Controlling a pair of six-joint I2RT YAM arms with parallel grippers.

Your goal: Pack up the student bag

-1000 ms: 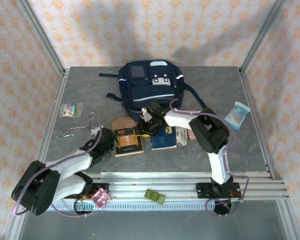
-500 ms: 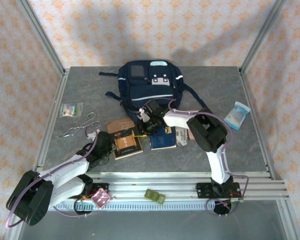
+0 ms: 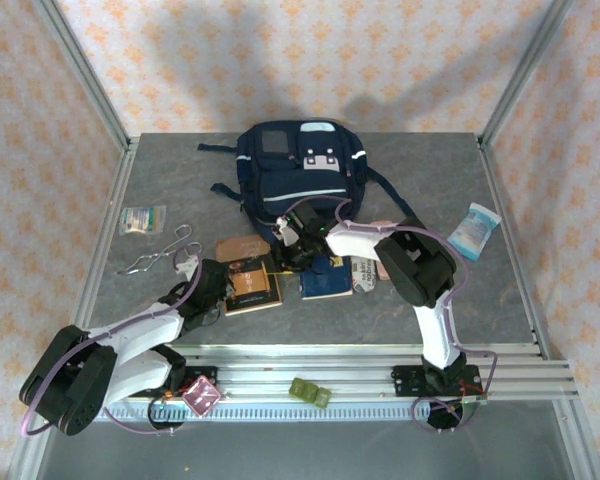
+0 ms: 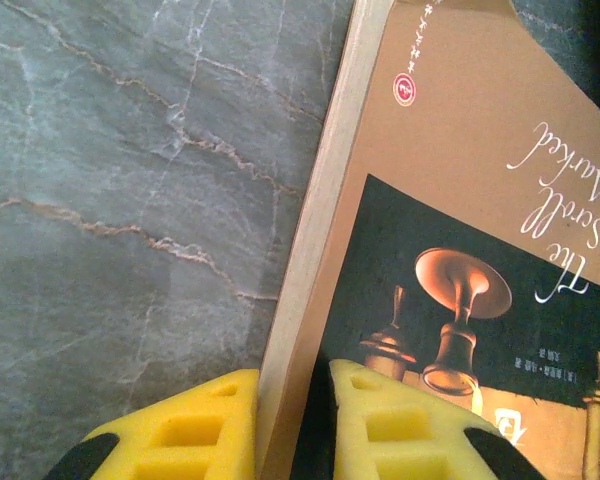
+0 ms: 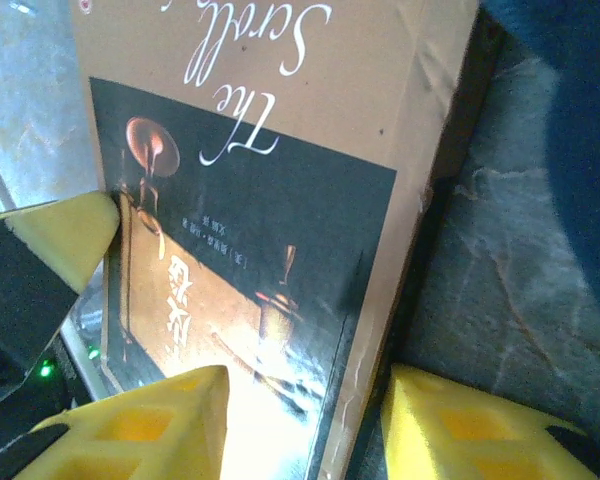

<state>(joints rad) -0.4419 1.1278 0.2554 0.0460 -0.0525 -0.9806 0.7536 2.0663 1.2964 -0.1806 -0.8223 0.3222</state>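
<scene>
Two claws share the brown book [image 4: 450, 180]: the left claw [image 4: 292, 390] pinches its page edge, likely tilting it off the desk [image 4: 110, 200] so the spread right claw [image 5: 300, 390] can straddle another edge. The student bag [image 3: 300, 170] lies upper centre.

student bag [image 3: 300, 170]: 1 | books: 3 – brown-cover book [image 3: 252, 283], navy book [image 3: 327, 278], black-and-white book [image 3: 364, 270] | flat brown booklet [image 3: 242, 247]: 1 | tissue pack [image 3: 475, 230]: 1 | small packet [image 3: 142, 220]: 1 | metal tongs [image 3: 160, 252]: 1 | green block [image 3: 310, 392]: 1 | pink block [image 3: 202, 396]: 1 | arms: 2 – left arm [image 3: 130, 335], right arm [image 3: 420, 265]
</scene>
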